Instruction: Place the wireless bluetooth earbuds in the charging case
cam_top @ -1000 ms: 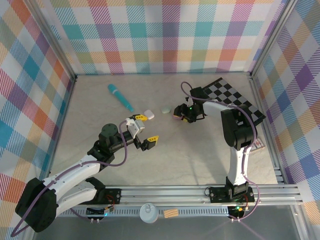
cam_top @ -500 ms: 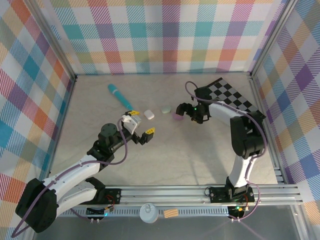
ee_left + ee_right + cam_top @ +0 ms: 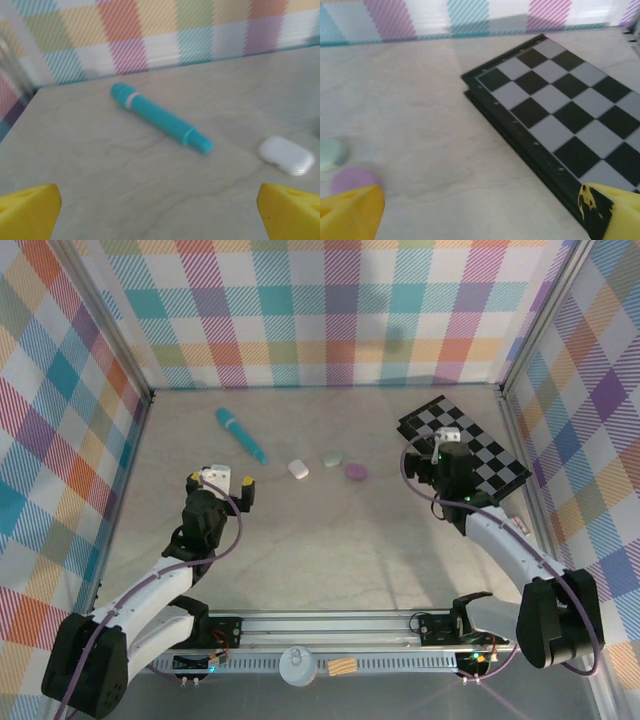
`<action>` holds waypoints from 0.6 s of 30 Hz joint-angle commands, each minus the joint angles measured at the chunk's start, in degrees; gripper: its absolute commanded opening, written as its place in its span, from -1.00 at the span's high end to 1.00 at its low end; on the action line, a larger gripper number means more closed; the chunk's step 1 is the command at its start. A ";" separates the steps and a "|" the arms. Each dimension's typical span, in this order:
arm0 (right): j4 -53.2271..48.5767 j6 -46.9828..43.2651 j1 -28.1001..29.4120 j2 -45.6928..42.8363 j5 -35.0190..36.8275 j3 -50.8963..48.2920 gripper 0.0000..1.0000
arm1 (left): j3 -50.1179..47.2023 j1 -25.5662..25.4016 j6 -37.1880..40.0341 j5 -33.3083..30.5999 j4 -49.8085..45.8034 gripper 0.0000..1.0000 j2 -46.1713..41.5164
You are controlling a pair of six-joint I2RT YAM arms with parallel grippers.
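- The counter (image 3: 340, 540) is fenced by plaid walls (image 3: 330, 310) on three sides and by a rail (image 3: 380, 620) at the near edge. Wide bare room is left across its middle and front.
- The checkerboard (image 3: 465, 445) is laid by the right wall, well apart from the cases. Its raised edge is judged the one obstacle to a low sweep on that side.
- The left claw (image 3: 160, 215) is spread wide with nothing held, and is aimed toward the teal stick (image 3: 240, 434). The right claw (image 3: 481, 212) is likewise spread and empty, near the board's inner edge.
- Three pebble-shaped cases are set in a loose row at mid-counter, each apart from the next: the white case (image 3: 298, 469), the pale green case (image 3: 332, 458) and the purple case (image 3: 356, 472).
- The white case is seen closed from the left wrist. The other two are too small to judge.
- The shells are judged light, hard and smooth, so skidding is to be expected. A gentle hold across the narrow sides is advised.
- Loose earbuds cannot be made out at this size.
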 commanded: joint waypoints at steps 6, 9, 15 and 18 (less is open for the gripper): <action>26.10 -6.63 -5.89 6.02 -1.39 -11.92 -0.98 | -4.19 9.28 -5.26 6.55 14.85 -0.99 11.09; 33.24 -6.49 -7.27 7.83 -5.28 -15.14 -0.98 | -4.36 11.57 -6.93 9.60 21.08 -0.99 16.48; 43.98 -7.32 -8.97 15.74 -10.72 -17.48 -0.98 | 0.23 14.90 -9.02 16.20 28.34 -0.99 29.34; 46.29 -6.84 -10.00 19.27 -12.02 -17.00 -0.98 | 1.08 15.08 -9.11 16.64 31.72 -0.99 35.07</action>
